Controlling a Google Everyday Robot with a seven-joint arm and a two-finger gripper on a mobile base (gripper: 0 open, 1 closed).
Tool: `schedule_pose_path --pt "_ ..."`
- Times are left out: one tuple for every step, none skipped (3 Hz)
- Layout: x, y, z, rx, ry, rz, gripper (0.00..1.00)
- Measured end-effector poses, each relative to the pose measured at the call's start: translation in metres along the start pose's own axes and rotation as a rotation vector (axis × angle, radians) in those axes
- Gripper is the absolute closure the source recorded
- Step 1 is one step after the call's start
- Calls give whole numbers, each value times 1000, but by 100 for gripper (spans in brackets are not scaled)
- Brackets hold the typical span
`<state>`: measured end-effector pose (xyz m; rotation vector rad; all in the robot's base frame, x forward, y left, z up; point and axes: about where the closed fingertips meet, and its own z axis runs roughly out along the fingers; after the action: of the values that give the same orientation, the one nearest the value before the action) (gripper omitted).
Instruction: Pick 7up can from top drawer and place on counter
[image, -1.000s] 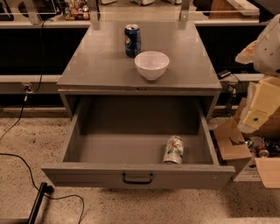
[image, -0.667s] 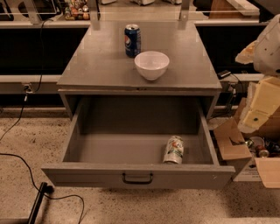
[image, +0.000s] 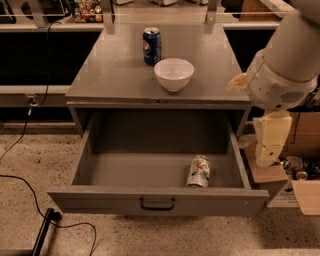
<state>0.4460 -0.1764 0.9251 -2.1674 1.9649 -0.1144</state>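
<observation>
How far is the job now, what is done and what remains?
Done: the top drawer is open. In hand: nothing; the gripper hangs outside the drawer's right wall, apart from the 7up can, which lies on its side at front right. Left: grasp the can, lift it, set it on the counter beside the Pepsi can and white bowl.

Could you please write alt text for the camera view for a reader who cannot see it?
A 7up can lies on its side in the front right of the open top drawer, while the robot's gripper hangs outside, right of it. On the counter stand a Pepsi can and a white bowl.
</observation>
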Motion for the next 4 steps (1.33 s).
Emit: schedule_pose_path --pt "-1 0 1 0 0 -59 0" --pt "-2 -3 7 -24 -11 -74 0" --pt "-14 -10 36 -87 -71 -199 0" --pt "-27 -17 65 -118 -108 -410 0"
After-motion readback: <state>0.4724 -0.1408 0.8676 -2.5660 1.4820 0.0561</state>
